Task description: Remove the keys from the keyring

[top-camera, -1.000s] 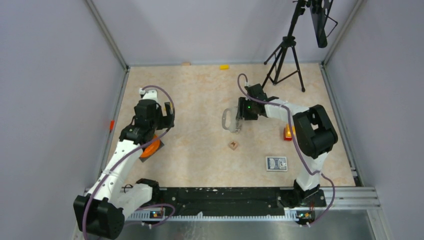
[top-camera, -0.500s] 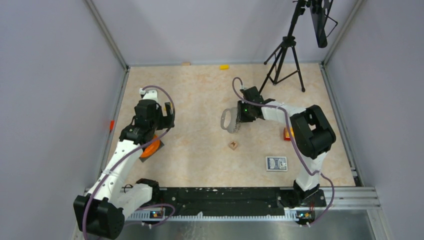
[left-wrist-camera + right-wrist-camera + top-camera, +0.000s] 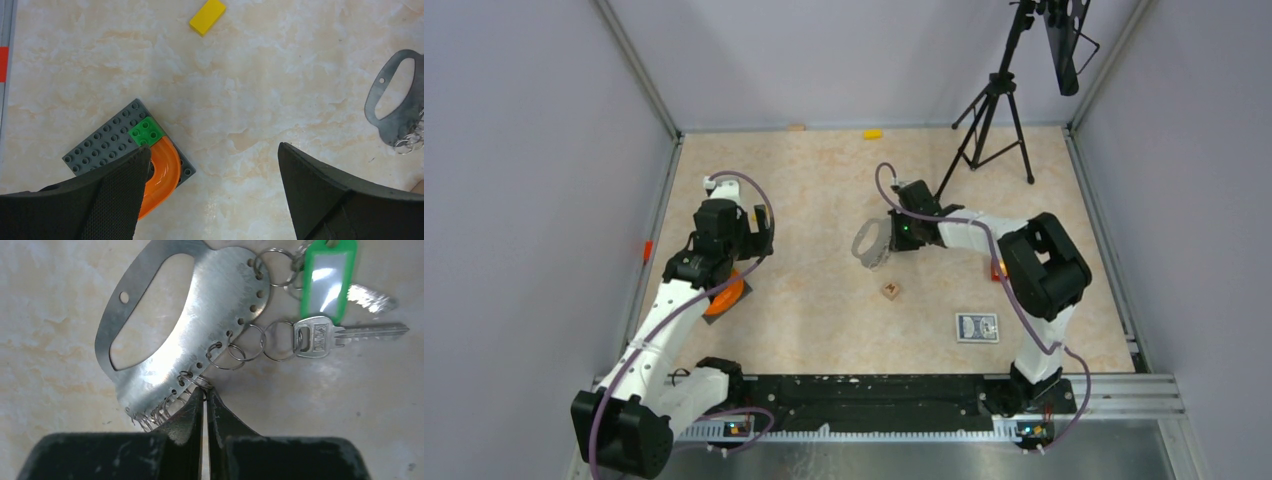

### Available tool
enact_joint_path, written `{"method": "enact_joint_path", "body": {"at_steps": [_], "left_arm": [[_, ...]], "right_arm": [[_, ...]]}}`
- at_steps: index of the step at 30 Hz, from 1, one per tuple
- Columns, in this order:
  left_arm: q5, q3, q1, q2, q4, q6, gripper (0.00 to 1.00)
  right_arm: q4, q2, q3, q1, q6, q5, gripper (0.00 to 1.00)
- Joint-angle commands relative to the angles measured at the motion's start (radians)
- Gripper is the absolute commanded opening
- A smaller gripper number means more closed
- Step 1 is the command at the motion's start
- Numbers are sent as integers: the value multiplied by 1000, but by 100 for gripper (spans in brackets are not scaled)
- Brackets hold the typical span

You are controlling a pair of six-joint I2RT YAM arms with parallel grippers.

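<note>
**Right gripper closed at the holed edge of the keyring**

Top external view: the keyring (image 3: 867,243) lies flat on the worktop (image 3: 814,300), about mid-way across it. The right gripper (image 3: 882,248) is directly at the keyring's right side. The left gripper (image 3: 759,228) hangs well apart from the keyring, to its left.

Left wrist view: the left gripper (image 3: 214,150) is spread wide and holds nothing. The keyring (image 3: 400,125) shows at the right border, far from both fingers.

Right wrist view: the right gripper (image 3: 205,390) has its fingers pressed together, the tips at a small wire ring (image 3: 200,382) on the holed edge of the keyring (image 3: 215,315). Whether they really pinch this ring, I cannot tell. The keys (image 3: 345,332) and a green tag (image 3: 327,275) hang from other small rings on the same edge, on the side away from the loop's opening.

I judge the keyring to be a thin, stiff, light metal sheet, smooth and likely slippery, and hard to lift when flat. The keys are loose and will swing. A good hold seems to be the plain band of the loop for one gripper, and a key's head for the other.
</note>
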Motion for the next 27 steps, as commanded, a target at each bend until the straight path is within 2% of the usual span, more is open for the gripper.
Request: {"method": "enact_joint_path", "body": {"at_steps": [1, 11, 16, 22, 25, 27], "left_arm": [[6, -8, 2, 2, 21, 9, 98], [7, -10, 2, -4, 11, 3, 98], [-6, -10, 2, -38, -16, -49, 98], [117, -74, 2, -91, 9, -150, 98], [185, -114, 2, -90, 39, -164, 98], [220, -121, 2, -82, 44, -168, 98]], "right_arm": [[19, -47, -30, 83, 1, -11, 0], [73, -145, -138, 282, 72, 59, 0], [87, -191, -182, 393, 108, 81, 0], [112, -266, -245, 495, 152, 90, 0], [106, -286, -245, 518, 148, 58, 16], [85, -317, -239, 519, 150, 95, 30]]}}
